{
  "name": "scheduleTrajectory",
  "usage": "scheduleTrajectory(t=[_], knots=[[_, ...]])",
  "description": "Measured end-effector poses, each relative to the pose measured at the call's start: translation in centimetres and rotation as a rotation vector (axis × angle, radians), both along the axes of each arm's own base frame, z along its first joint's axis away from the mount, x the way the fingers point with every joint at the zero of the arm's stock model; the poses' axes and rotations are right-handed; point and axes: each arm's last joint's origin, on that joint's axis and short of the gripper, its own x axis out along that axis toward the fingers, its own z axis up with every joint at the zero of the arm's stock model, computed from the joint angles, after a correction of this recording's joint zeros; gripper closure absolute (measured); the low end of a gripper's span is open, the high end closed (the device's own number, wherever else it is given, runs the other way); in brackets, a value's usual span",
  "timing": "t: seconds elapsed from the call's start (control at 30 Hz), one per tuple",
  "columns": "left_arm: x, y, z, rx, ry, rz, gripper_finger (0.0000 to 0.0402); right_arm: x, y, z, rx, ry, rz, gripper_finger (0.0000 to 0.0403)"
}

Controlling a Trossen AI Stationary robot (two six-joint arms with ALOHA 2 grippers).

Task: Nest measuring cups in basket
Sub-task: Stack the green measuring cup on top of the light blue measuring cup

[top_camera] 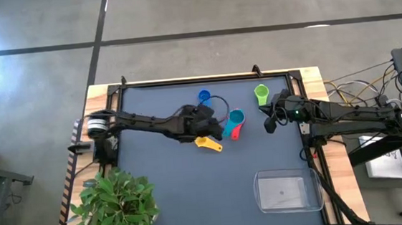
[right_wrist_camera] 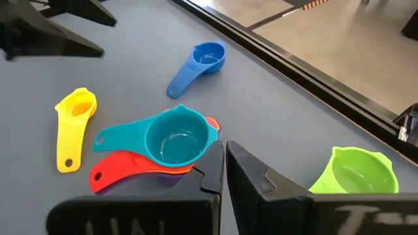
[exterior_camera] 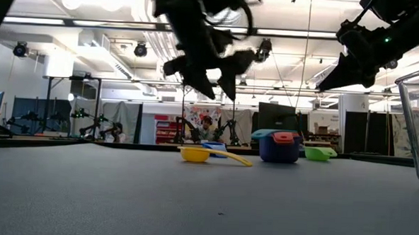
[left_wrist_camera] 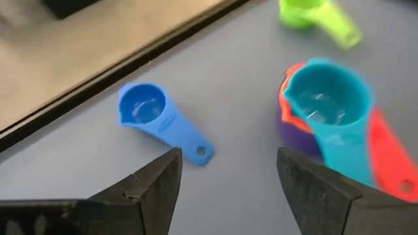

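Teal scoop-shaped cup (right_wrist_camera: 175, 140) nests in red cup (right_wrist_camera: 114, 168), glossy plastic.

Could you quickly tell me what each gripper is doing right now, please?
Left gripper: open, empty, above the mat near the blue cup.
Right gripper: shut, empty.

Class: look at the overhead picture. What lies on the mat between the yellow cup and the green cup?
The nested stack, teal cup on top, lies between the yellow cup and green cup in the high view.
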Motion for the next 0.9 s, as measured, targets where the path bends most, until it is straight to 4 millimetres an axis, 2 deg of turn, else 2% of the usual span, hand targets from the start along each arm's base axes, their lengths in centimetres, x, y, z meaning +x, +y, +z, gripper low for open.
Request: scheduleTrajectory(t=[0.13,0.27,0.47,0.57,0.7,0.9], knots=[[-2.7,-0.2,-0.1,-0.008,-0.193,-0.069,0.017,0.0,0.0,0.0,0.0,-0.002,0.0,0.0394],[-5.6,-0.7,-0.3,0.056,-0.423,-0.133,0.017,0.0,0.0,0.0,-0.001,-0.002,-0.001,0.0394],[-9.0,-0.7,-1.4,0.115,-0.633,-0.153,0.017,-0.1,-0.1,0.0,-0.008,-0.003,-0.049,0.0394],[-10.0,-0.8,-1.8,0.123,-0.659,-0.177,0.017,-0.2,-0.2,-0.5,0.008,-0.005,-0.102,0.0394],[-10.6,-1.4,-1.9,0.193,-0.657,-0.318,0.017,-0.1,-0.4,-1.4,0.045,0.023,-0.132,0.0394],[-12.1,-1.5,-2.6,0.288,-0.751,-0.328,0.017,0.3,-1.5,-2.6,0.079,0.096,-0.212,0.0394]])
